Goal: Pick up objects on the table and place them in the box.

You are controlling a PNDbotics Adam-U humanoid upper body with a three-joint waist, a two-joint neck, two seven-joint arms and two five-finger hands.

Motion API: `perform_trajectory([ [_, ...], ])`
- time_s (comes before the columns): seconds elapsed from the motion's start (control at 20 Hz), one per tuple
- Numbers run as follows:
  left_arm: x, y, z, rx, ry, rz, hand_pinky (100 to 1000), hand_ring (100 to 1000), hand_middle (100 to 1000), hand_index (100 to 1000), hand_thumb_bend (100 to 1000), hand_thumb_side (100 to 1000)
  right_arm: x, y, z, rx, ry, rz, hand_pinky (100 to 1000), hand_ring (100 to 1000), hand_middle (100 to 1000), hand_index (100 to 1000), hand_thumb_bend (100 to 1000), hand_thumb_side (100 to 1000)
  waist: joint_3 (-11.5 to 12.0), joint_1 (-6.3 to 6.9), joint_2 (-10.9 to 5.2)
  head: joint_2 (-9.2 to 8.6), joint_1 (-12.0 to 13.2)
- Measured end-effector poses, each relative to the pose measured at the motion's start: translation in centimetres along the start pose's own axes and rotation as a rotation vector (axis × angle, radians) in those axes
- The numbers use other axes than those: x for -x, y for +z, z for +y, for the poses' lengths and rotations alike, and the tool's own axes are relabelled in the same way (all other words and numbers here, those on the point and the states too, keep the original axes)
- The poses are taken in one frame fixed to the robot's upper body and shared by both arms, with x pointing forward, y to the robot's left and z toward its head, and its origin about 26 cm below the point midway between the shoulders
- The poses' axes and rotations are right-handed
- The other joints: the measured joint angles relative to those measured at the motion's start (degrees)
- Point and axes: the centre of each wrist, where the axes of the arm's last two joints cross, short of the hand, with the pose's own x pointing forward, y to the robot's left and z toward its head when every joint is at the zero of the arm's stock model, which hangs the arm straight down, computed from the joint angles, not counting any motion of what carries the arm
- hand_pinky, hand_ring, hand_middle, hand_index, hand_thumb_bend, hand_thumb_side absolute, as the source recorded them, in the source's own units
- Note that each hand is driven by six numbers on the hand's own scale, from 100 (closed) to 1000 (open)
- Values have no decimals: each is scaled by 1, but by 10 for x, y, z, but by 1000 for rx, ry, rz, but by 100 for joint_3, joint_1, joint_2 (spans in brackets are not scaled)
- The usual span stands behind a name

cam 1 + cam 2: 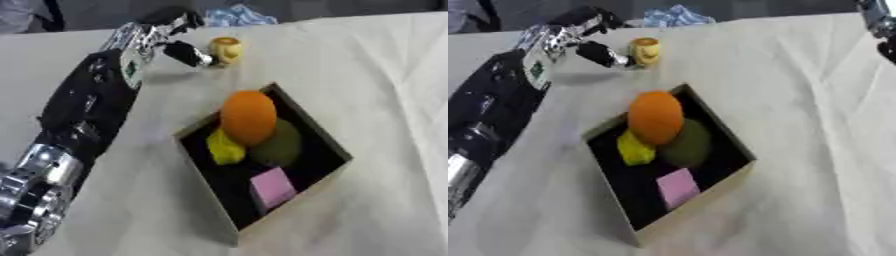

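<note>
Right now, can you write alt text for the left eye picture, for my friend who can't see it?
The robot's left hand reaches across a white-covered table to a small yellow object. Nearer the camera, an open box holds an orange ball, a yellow piece, a green fruit and a pink block.

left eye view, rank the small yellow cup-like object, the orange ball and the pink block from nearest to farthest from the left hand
1. Small yellow cup-like object, right at the left hand's fingertips, at the far side of the table.
2. Orange ball, at the far end of the box.
3. Pink block, at the box's near end.
</note>
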Motion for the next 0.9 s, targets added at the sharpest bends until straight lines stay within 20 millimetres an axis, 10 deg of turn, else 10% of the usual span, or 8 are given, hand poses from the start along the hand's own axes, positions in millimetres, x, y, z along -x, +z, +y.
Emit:
perform_trajectory([
  [0.9,-13,-5,-2,0,3,-29,813,781,769,866,463,388,-2,-2,1,-6,-4,-6,919,952,632,692,100,611,-101,79,119,-2,14],
])
